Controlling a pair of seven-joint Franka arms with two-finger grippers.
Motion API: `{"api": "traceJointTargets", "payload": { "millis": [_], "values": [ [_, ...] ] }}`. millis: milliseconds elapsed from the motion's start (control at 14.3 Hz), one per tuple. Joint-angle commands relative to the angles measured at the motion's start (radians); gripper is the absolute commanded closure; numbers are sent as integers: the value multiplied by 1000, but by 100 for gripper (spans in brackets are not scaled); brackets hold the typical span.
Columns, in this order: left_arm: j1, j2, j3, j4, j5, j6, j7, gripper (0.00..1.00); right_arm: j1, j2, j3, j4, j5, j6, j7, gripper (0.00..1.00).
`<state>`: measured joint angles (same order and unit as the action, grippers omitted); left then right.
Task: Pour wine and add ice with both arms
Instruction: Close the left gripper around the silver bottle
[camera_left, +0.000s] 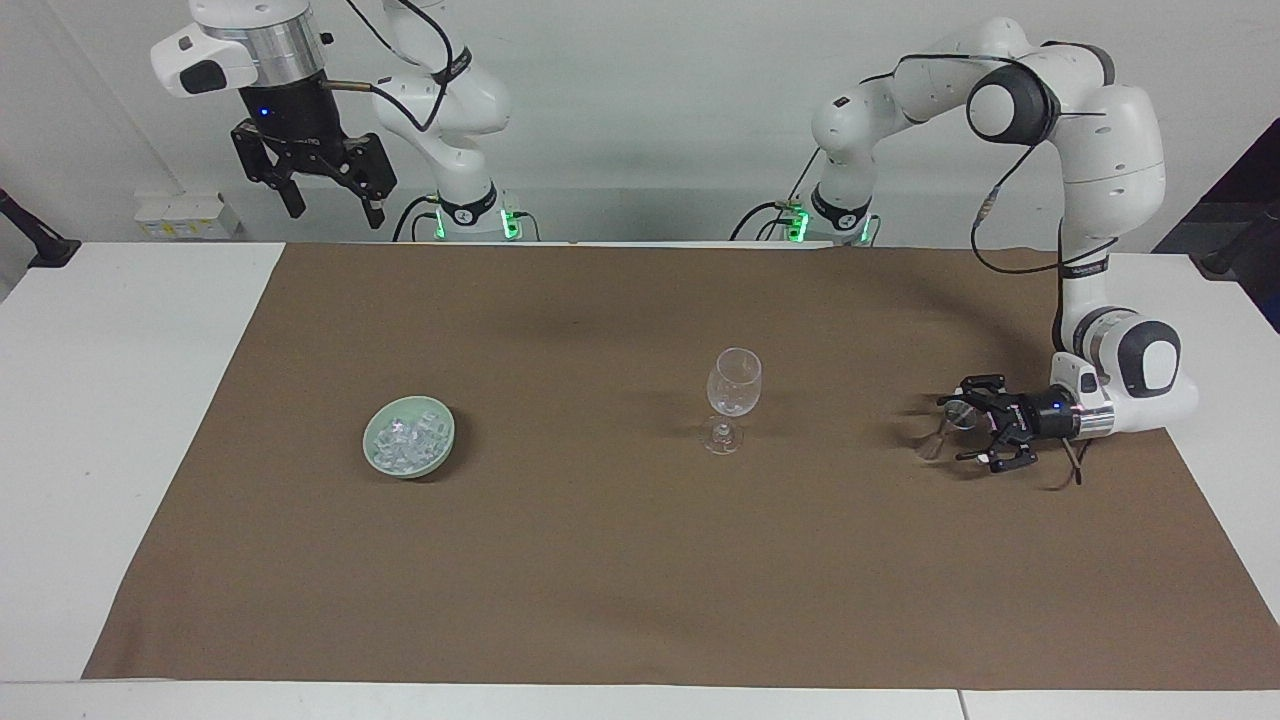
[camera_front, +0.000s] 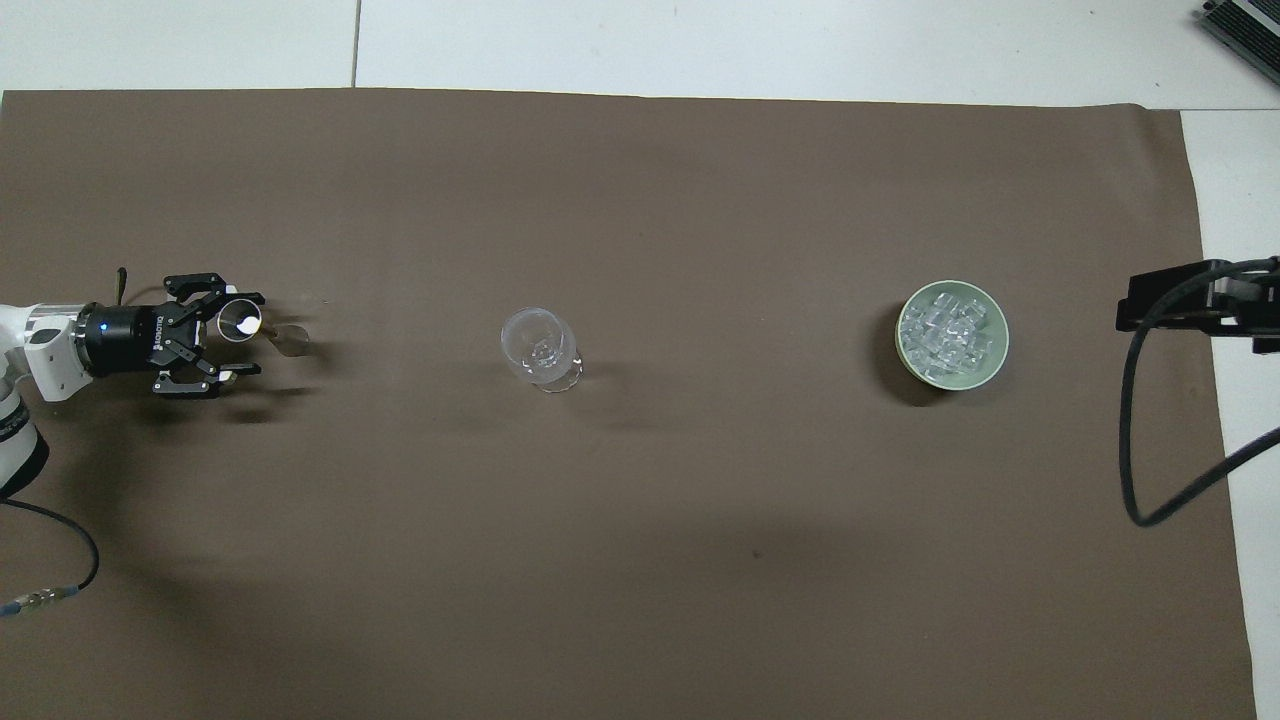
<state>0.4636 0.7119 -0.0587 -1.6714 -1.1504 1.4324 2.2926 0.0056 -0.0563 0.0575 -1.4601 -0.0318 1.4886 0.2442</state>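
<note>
Ice (camera_left: 405, 440) lies heaped in the pale green bowl (camera_left: 441, 452), well apart from the wine glass (camera_left: 733, 385) toward the right arm's end of the bench (camera_left: 120, 400). The right gripper (camera_left: 338, 215) waits high above that end with its fingers spread and nothing between them, so you should count that arm as the nearer one for the ice. The wine glass stands upright and looks empty. Well apart from it toward the left arm's end stands a small clear vessel (camera_left: 960, 413), also upright. The left gripper (camera_left: 955, 430) lies level and low over the brown mat (camera_left: 600, 560), pointing toward the wine glass. Its jaws stand apart on either side of the vessel, and you cannot yet call it gripped. Your next move likely turns on that straddle: close squarely across the vessel's upright axis, or it could tip.
</note>
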Motion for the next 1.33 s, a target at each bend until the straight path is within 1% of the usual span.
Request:
{"api": "traceJointTargets", "payload": {
  "millis": [0, 351, 491, 701, 842, 912, 1052, 1263],
  "values": [
    [4, -2, 0, -19, -25, -12, 27, 15, -18, -8, 7, 0, 4, -18, -16, 0],
    [0, 4, -1, -28, -25, -15, 31, 17, -18, -8, 7, 0, 4, -18, -16, 0],
    [-3, 6, -1, -31, -25, -15, 31, 22, -18, -8, 7, 0, 4, -18, -16, 0],
    [-2, 6, 0, -34, -23, -14, 33, 26, -18, -8, 7, 0, 4, -18, -16, 0],
    [7, 6, -1, -34, -23, -17, 68, 40, -18, -8, 7, 0, 4, -18, -16, 0],
    [9, 6, -1, -34, -25, -20, 76, 43, -18, -8, 7, 0, 4, -18, -16, 0],
    [9, 8, -1, -34, -25, -21, 76, 46, -18, -8, 7, 0, 4, -18, -16, 0],
    [9, 8, -1, -34, -35, -23, 76, 46, -18, -8, 7, 0, 4, -18, -16, 0]
  ]
}}
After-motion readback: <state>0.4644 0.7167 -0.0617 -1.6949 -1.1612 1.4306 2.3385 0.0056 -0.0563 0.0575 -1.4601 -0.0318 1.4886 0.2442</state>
